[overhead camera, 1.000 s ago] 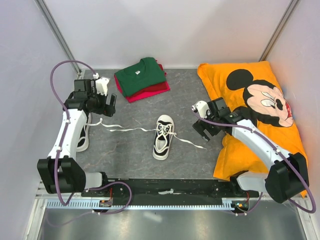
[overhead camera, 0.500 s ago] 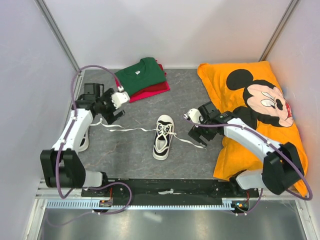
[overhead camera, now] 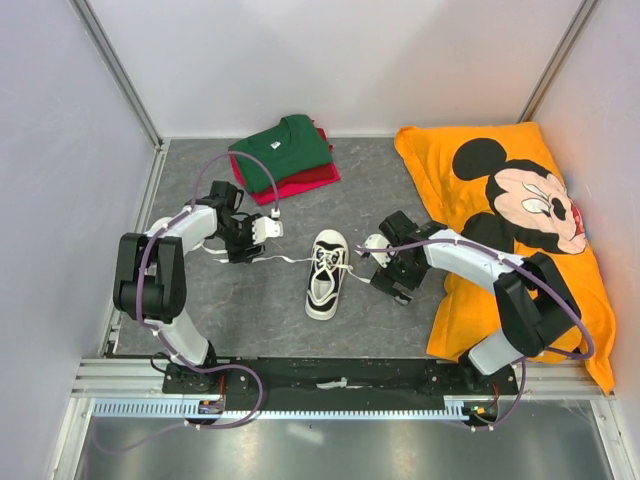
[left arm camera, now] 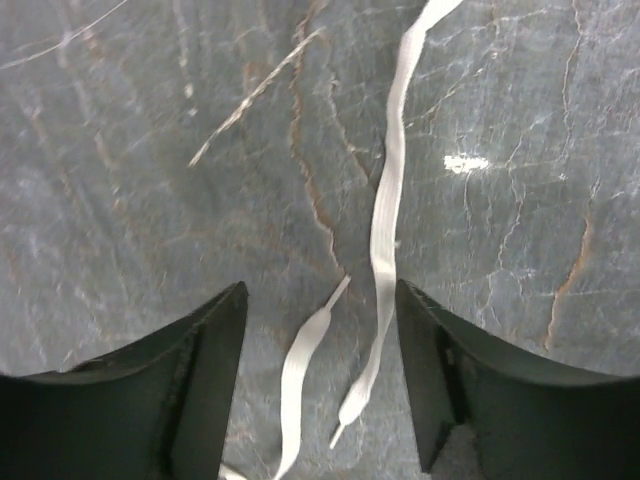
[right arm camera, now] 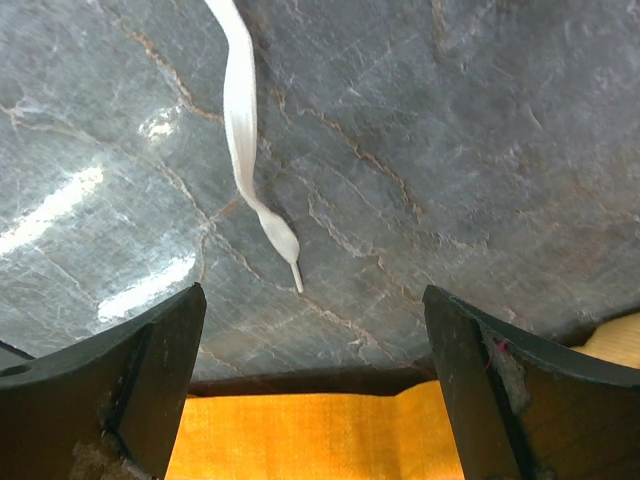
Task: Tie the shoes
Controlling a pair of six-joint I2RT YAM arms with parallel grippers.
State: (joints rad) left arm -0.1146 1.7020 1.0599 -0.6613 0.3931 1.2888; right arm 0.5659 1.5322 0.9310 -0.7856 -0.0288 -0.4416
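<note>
Left arm is folded back on itself, elbow high, forearm angled in toward the middle. The left gripper [overhead camera: 248,245] points down at the grey table [overhead camera: 250,310], off to the left of the shoe [overhead camera: 325,272]. From the wrist view the jaws are apart with nothing pinched. The shoe's left lace [left arm camera: 385,200] and a lace from another shoe at the far left lie flat on the stone between the fingers [left arm camera: 205,370], one tip right there in the gap.

Other side now: the right arm stretches in low from the orange cushion [overhead camera: 520,270]. The right gripper [overhead camera: 392,284] is face-down just right of the shoe, jaws spread wide, holding nothing. The right lace [right arm camera: 240,110] ends on the table between them.

The shoe itself is one white low-top with black panels, white toe pointing away from the arms. It sits mid-table, untied, laces trailing out to either side.
</note>
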